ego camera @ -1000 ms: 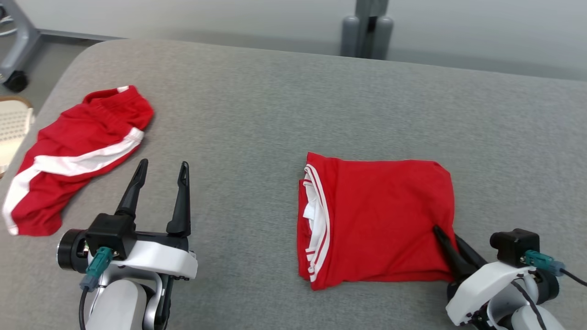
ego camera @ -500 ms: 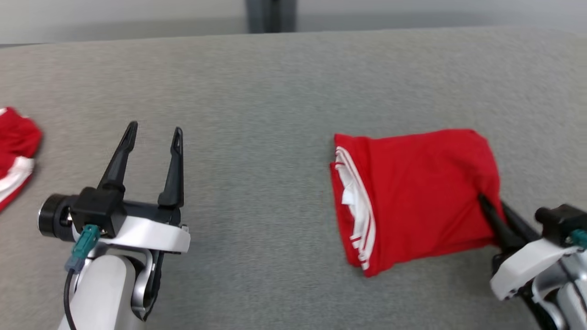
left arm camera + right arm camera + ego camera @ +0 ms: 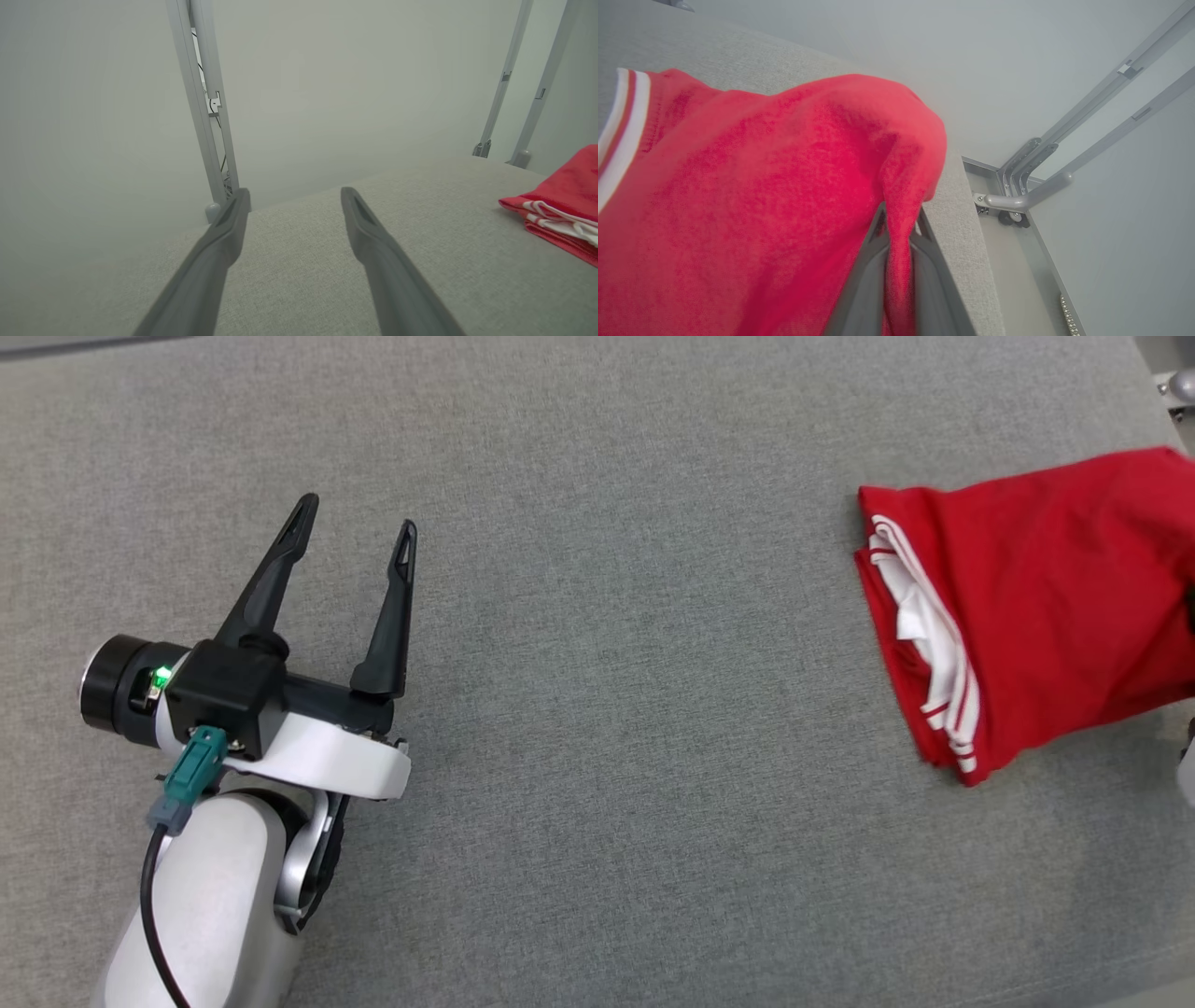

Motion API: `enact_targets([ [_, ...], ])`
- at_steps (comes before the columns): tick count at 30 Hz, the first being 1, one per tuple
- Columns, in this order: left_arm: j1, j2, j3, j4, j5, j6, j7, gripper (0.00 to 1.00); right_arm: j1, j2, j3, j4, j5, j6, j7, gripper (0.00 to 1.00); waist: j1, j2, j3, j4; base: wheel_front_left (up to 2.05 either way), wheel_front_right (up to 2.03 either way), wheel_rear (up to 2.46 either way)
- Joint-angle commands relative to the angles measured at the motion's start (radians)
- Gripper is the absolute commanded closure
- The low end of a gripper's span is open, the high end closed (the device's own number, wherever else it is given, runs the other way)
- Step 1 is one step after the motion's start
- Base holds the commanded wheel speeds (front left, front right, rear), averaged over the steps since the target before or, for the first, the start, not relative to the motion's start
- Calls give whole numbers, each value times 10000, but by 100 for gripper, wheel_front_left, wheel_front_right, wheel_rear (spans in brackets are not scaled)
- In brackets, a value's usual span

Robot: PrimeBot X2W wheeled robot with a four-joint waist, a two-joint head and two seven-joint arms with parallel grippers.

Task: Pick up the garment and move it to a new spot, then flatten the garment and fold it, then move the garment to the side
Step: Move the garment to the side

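Garment (image 3: 1027,607): red knit cloth folded into a rough rectangle, with white-striped trim and white lining at its open edge. It lies at the table's right side, close to the edge.
Table (image 3: 597,728): grey woven upholstery, flat and fine-grained.
My right gripper (image 3: 900,212): tapered dark fingers pinched on a bunched corner of the garment.
My left gripper (image 3: 358,515): long dark fingers spread wide over bare table, holding nothing, well apart from the garment.
Since a second ago: my head has turned; the garment has been dragged rightward and sits skewed.
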Motion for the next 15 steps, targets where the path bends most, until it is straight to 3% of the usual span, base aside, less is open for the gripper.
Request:
enact_targets([
  [1,-199,50,-14,-48,82,-35,33,0,-387,-138,34,341,-128,0,-138,100,0,-1,139,-34,0,0,0],
  [5,-351,67,-116,-54,94,-60,123,0,-1091,-242,204,1106,-488,0,-267,100,0,-1,248,81,0,0,0],
  [6,-383,70,-127,-36,88,-55,125,0,-1196,-206,173,1328,-507,0,-271,59,0,-1,258,110,0,0,0],
  [7,-401,60,-139,-14,76,-46,131,0,-1270,-193,153,1489,-563,0,-269,0,0,-1,258,144,0,0,0],
  [12,-255,1,-115,114,-29,88,-11,0,-1318,-46,-511,1864,-440,-1,-264,0,0,-1,101,241,0,0,0],
  [15,-89,-29,-39,256,-151,126,-148,0,-1008,190,-1229,1487,-327,0,-261,0,0,-1,-147,267,0,0,0],
])
